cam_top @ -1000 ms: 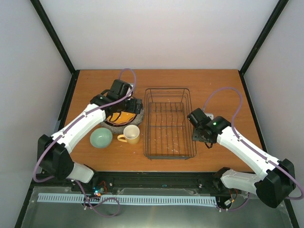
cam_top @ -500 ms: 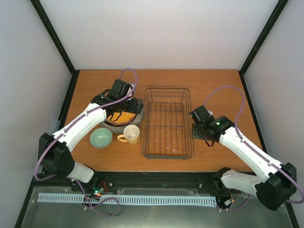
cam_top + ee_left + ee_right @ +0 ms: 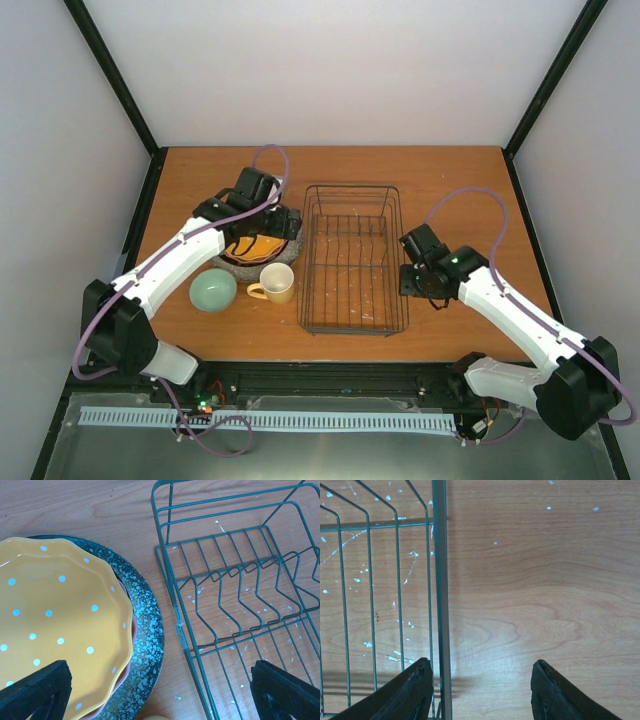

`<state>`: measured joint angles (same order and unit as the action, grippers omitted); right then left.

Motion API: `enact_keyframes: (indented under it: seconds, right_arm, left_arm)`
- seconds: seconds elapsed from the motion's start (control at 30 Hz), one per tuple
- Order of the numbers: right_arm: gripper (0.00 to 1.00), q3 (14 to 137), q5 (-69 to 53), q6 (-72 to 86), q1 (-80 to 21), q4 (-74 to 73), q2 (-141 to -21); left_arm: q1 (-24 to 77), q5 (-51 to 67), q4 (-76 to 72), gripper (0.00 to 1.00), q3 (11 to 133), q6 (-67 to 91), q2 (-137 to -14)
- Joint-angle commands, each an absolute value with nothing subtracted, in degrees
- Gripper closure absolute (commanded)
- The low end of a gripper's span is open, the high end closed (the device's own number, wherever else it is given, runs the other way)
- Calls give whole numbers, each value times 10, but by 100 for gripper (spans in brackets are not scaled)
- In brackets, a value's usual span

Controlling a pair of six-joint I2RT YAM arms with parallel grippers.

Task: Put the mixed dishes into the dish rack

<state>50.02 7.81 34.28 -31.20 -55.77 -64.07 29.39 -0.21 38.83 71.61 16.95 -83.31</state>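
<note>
The dish rack [image 3: 350, 186] has slid slightly left; the right gripper [image 3: 481, 662], jaws apart, sits at its right rim. Left of the rack, the left gripper [image 3: 157, 667] gapes over the orange plate [image 3: 55, 625].

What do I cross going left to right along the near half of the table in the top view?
pale green bowl → yellow mug → dish rack → right gripper

left arm [image 3: 170, 262]: white rounded shell links, black joint housings
right arm [image 3: 520, 315]: same white shells, same black joints
green light [image 3: 452, 262]: small, lit, on the right arm's black wrist housing
lilac cables [image 3: 268, 148]: one thin loop per arm
left hand [image 3: 160, 695]: two matt black wedge fingers [image 3: 35, 692], grainy finish
right hand [image 3: 480, 690]: two black tapered fingers [image 3: 407, 692], rounded edges
</note>
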Motion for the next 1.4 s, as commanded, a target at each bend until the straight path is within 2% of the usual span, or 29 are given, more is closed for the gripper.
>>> enact_keyframes:
  seconds: [0.0,0.13,0.23,0.47,0.6,0.73,1.37]
  right_arm:
    - [47,498,55,326,-307,-533,-657]
    - [51,496,51,316,-306,-525,-674]
    - [61,480,48,314,-303,-509,-683]
    - [74,479,51,310,-301,-500,-700]
    - [88,485,55,305,-298,-501,-703]
    - [97,497,63,302,-296,-506,-708]
    - [97,528,97,291,-220,-492,-741]
  left_arm:
    - [295,-12,381,2,709,159,-821]
    - [295,-12,379,2,706,159,-820]
    - [295,-11,377,2,703,159,-822]
    - [295,-16,377,1,707,149,-828]
    - [295,-17,376,1,707,147,-831]
    - [295,-17,376,1,704,147,-833]
    - [295,-33,373,1,695,131,-835]
